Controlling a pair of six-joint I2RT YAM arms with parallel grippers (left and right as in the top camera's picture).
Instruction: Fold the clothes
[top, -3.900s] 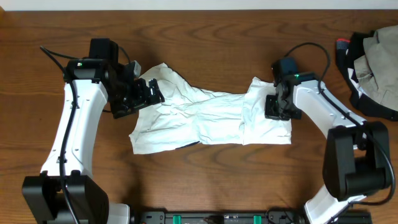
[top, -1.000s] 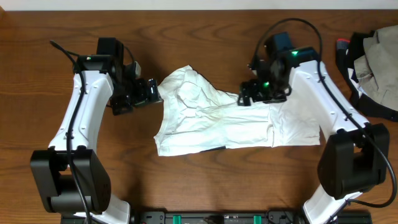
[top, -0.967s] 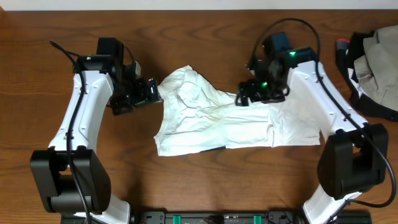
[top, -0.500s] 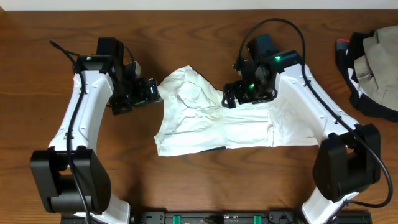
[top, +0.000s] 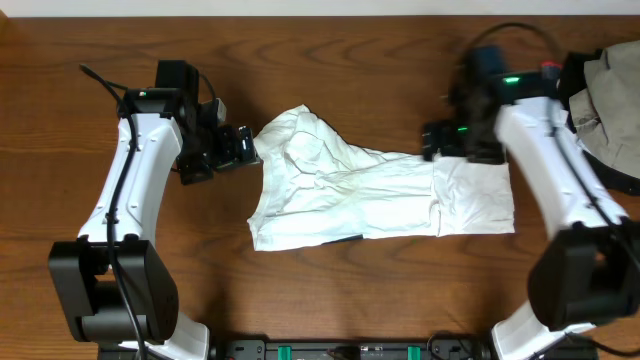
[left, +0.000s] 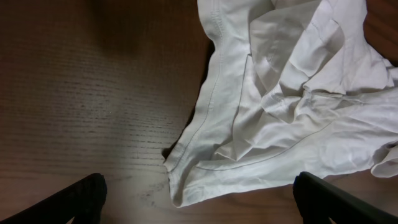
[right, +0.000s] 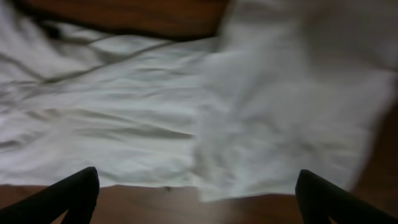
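I read left gripper (top: 246, 148) and right gripper (top: 432, 140) spread apart, empty; right wrist view of the garment (top: 350, 195) is blurred.

The garment (top: 370, 195) is plain white all over, with no print, its creases shading to soft grey. A thin dark sliver shows under its near edge. The table (top: 330, 60) is deep reddish-brown wood with darker wavy grain. Both the left arm (top: 125, 180) and the right arm (top: 560, 175) are glossy white with black joints. The left gripper (top: 243, 147) and the right gripper (top: 434, 140) are black. A small green light (top: 512, 80) glows on the right arm. At the far right lies a khaki heap of cloth (top: 612, 95) edged in near-black navy, with a red tab (top: 548, 70) beside it.
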